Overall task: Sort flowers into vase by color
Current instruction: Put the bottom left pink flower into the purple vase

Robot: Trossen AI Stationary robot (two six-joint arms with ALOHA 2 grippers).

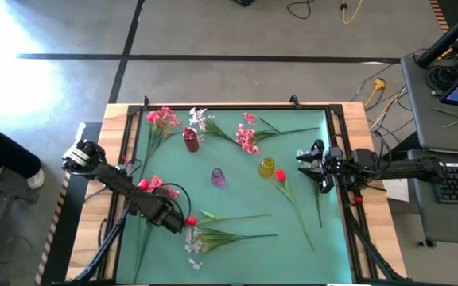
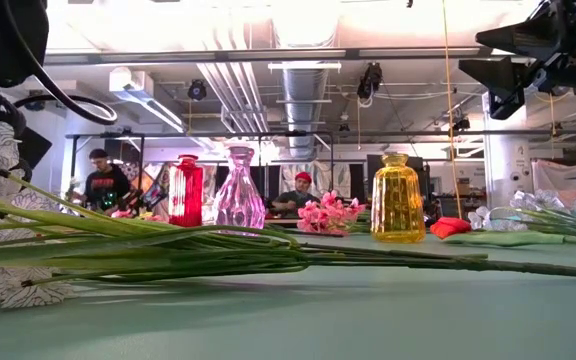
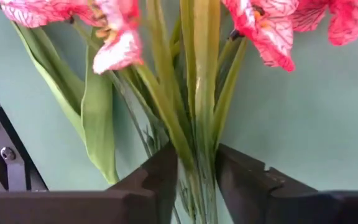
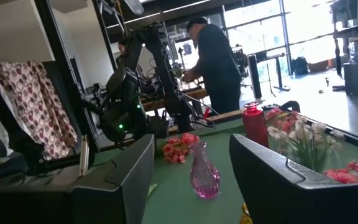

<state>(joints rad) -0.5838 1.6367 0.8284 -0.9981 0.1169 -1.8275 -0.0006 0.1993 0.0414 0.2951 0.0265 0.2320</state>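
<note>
Left gripper (image 3: 194,180) closed on the stems of a pink-red flower spray (image 3: 191,93); right gripper (image 1: 308,163) open and empty.

The left wrist view shows both dark fingers (image 3: 160,180) pressing the bundled green stems, with the blossoms fanned out beyond them. In the high view this gripper sits near the table's (image 1: 308,230) front left, the spray's long axis running roughly across the arm, with a red blossom showing at the gripper. The right gripper waits, jaws apart, at the right edge. The low view shows the red vase (image 2: 185,190), pink vase (image 2: 239,188) and yellow vase (image 2: 397,198) standing upright in a row.
</note>
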